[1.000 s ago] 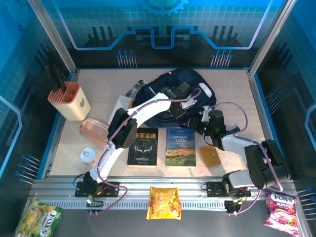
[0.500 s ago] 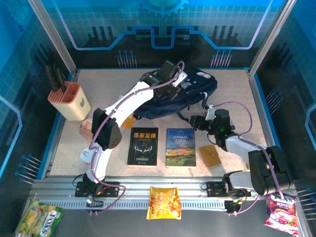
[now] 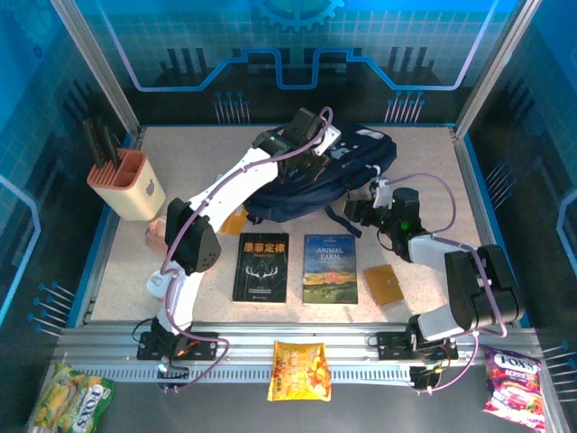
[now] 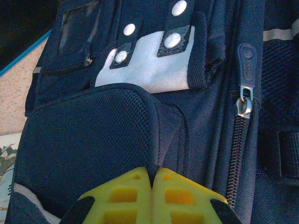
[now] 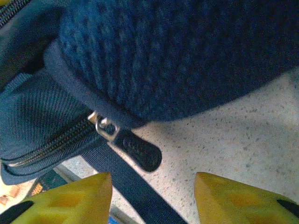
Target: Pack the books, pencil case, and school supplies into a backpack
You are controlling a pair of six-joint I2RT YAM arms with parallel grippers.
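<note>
The navy backpack (image 3: 352, 171) lies at the back middle of the table. My left gripper (image 3: 311, 149) is on top of it, shut on a fold of its fabric (image 4: 154, 140) beside a zipper (image 4: 243, 100). At the backpack's near right corner my right gripper (image 3: 362, 213) stands open, with a black zipper pull (image 5: 138, 150) and a dark strap (image 5: 133, 189) just ahead of its fingers (image 5: 88, 193). The black book (image 3: 261, 267) and the Animal Farm book (image 3: 330, 268) lie flat in front. A tan square piece (image 3: 384, 285) lies to their right. The pink pencil case (image 3: 153, 233) is partly behind my left arm.
A peach holder with black tools (image 3: 126, 185) stands at the left. A small white round object (image 3: 156, 284) lies near the left arm's base. Snack bags sit on the front rail: yellow (image 3: 301, 370), pink (image 3: 514, 388), green-yellow (image 3: 68, 401). An illustrated book corner (image 4: 5, 156) pokes out beside the backpack.
My left gripper has moved away from me with the backpack fabric, and the backpack now lies spread farther back and right. My right gripper has moved up to its near right corner and opened.
</note>
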